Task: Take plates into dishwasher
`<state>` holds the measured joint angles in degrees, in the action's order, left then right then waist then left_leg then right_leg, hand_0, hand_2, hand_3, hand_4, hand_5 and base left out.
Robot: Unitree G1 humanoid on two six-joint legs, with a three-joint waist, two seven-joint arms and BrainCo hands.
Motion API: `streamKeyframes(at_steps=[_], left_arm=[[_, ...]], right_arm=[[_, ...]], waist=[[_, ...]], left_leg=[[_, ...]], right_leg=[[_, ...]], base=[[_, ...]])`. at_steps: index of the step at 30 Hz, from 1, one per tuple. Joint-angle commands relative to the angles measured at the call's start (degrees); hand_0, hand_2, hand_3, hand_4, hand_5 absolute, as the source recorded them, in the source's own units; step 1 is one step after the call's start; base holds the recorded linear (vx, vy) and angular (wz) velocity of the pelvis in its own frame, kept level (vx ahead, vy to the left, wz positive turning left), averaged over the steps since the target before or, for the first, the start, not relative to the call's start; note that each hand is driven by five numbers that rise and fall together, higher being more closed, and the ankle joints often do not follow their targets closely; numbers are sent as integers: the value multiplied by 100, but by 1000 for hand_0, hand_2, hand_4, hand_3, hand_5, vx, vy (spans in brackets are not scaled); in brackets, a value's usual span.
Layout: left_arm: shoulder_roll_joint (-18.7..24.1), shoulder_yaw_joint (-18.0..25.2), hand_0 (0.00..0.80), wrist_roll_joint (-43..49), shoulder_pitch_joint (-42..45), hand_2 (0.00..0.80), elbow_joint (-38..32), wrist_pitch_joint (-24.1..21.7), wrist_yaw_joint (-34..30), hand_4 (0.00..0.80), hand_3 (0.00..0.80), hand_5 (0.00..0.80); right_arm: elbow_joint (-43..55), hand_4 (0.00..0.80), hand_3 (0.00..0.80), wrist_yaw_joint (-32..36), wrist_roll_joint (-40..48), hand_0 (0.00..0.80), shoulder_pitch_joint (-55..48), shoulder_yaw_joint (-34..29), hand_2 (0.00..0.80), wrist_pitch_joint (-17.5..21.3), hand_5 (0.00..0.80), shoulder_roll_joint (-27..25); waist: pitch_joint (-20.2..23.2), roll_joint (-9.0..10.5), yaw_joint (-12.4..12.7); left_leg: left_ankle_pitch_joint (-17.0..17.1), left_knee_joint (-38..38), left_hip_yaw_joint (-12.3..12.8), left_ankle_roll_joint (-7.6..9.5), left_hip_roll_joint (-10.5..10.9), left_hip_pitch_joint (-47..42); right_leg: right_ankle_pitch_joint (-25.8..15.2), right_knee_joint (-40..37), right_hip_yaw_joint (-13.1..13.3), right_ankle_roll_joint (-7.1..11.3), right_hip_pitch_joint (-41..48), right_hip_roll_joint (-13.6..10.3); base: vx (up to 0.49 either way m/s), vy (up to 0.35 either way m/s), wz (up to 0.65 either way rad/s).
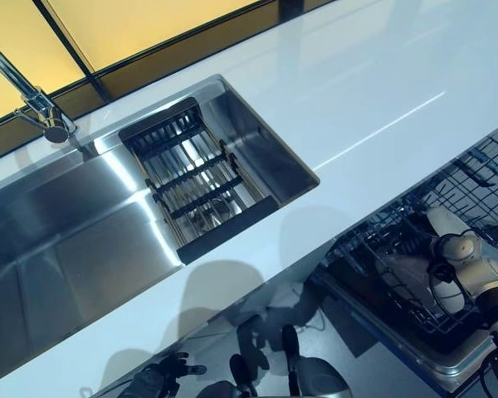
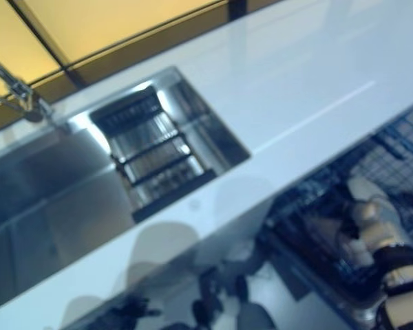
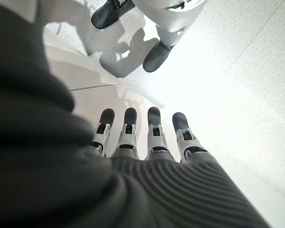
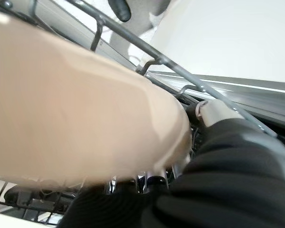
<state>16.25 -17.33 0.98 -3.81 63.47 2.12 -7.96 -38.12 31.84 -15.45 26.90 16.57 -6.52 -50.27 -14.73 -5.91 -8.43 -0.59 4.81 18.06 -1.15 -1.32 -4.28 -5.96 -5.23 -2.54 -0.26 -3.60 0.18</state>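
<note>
A beige plate [image 4: 76, 104] is in my right hand [image 1: 452, 261], down in the wire rack [image 1: 382, 249] of the open dishwasher at the lower right. In the right wrist view my thumb [image 4: 213, 111] lies at the plate's edge, the fingers curl under it, and rack wires [image 4: 152, 57] run just behind it. The plate also shows in the right eye view [image 2: 361, 194]. My left hand [image 3: 147, 137] hangs low over the floor with straight fingers and holds nothing.
A white countertop [image 1: 357, 99] runs across the view. A steel sink [image 1: 66, 249] is set into it, with a dark drying rack [image 1: 195, 178] over its basin and a tap [image 1: 33, 99] at the far left. The dishwasher rack juts out below the counter's edge.
</note>
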Motion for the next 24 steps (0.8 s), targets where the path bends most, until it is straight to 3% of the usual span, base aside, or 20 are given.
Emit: streamKeyframes(at_steps=[1, 5, 6, 7, 17, 24], left_arm=[[291, -208, 0, -177, -470, 0, 35, 54, 31, 0, 0, 0], [344, -216, 0, -164, -473, 0, -155, 163, 32, 0, 0, 0], [353, -215, 0, -166, -468, 0, -186, 180, 32, 0, 0, 0], [369, -204, 0, -157, -466, 0, -223, 202, 22, 0, 0, 0], [505, -89, 0, -79, -373, 0, -482, 430, 34, 0, 0, 0], [558, 67, 0, -74, -246, 0, -373, 399, 68, 0, 0, 0]], right_arm=[[-367, 800, 800, -169, -300, 800, 426, 394, 800, 134, 800, 2], [-287, 800, 800, -140, -311, 800, 391, 388, 800, -21, 800, -116], [-266, 627, 627, -107, -284, 627, 375, 370, 627, -66, 627, -136], [-240, 0, 0, -68, -273, 0, 350, 343, 0, -124, 0, -157], [497, 0, 0, 26, -111, 0, 202, -29, 0, -412, 0, -664], [1130, 0, 0, 259, 337, 0, 214, -462, 0, -580, 0, -1319]], waist=[[202, 331, 61], [145, 354, 75], [140, 359, 74], [137, 368, 71], [141, 578, -6], [266, 765, -136]], left_leg=[[-6, -7, -321, -275, -151, -164], [7, -10, -351, -271, -156, -124], [8, -8, -357, -270, -157, -122], [7, -5, -365, -269, -156, -122], [11, 9, -341, -271, -220, -174], [-2, 19, -265, -265, -271, -254]], right_leg=[[-29, 23, -29, 844, 103, -701], [-49, 23, -33, 850, 76, -702], [-50, 23, -30, 851, 75, -702], [-52, 23, -26, 851, 72, -697], [-86, 23, 0, 862, 105, -637], [-77, 23, 109, 853, 156, -531]], base=[[-23, -3, 5], [-31, -9, 4], [0, 0, 0], [0, 0, 0], [0, -3, 0], [25, 2, -1]])
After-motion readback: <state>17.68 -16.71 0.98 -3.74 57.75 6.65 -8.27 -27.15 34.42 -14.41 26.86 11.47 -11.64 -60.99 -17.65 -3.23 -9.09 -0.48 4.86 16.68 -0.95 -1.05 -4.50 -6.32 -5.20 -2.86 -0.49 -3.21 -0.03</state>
